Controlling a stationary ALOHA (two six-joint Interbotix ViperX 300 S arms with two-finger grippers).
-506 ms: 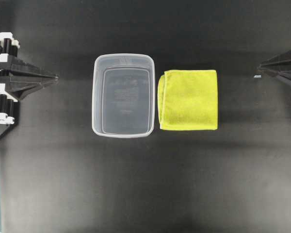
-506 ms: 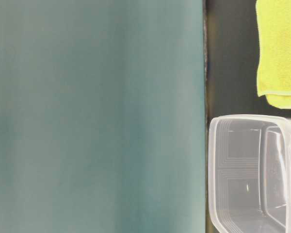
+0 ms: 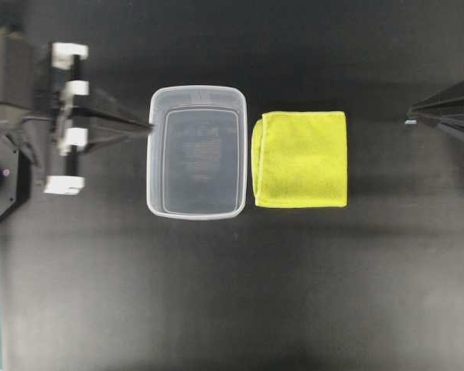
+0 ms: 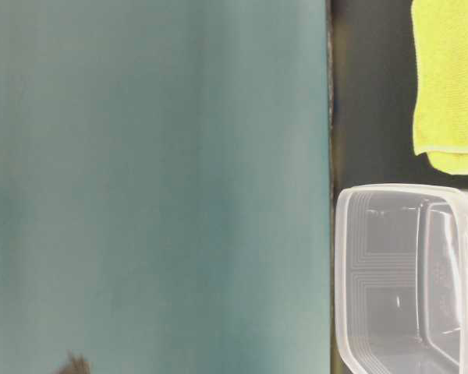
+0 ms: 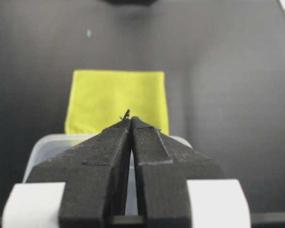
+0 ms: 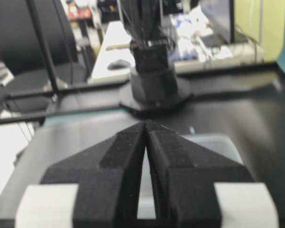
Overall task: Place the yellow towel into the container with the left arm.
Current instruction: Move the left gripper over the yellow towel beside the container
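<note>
Black left gripper (image 3: pixel 143 126): sat at 9 o'clock of the overhead view, its tip at the near wall of the tub; the wrist view showed its fingers pressed together at the tips, with nothing between them.
Left arm (image 3: pixel 31 108): black, with white blocks, reaching in from the 9 o'clock edge toward the centre.
Container (image 3: pixel 156 154): clear plastic tub at the centre, upright and with nothing in it, faint print on its base; probably light and stiff, so a bump from the gripper could slide it.
Yellow towel (image 3: pixel 300 158): lay flat on the black table just beside the tub at its 3 o'clock side, apart from it by a thin gap, folded, with the rounded layered edge facing the tub.
Towel handling: looked soft, fuzzy and light; it would likely sag and unfold when lifted, not slip.
Where to grip: judged best at the layered edge toward the tub or at a corner, pinching all layers from above; the closed fingers would have to spread first.
Reach: the left arm would have to cross over the tub to get there.
Right gripper (image 3: pixel 410 120): at 3 o'clock, well apart from the towel, its tips together and holding nothing.
</note>
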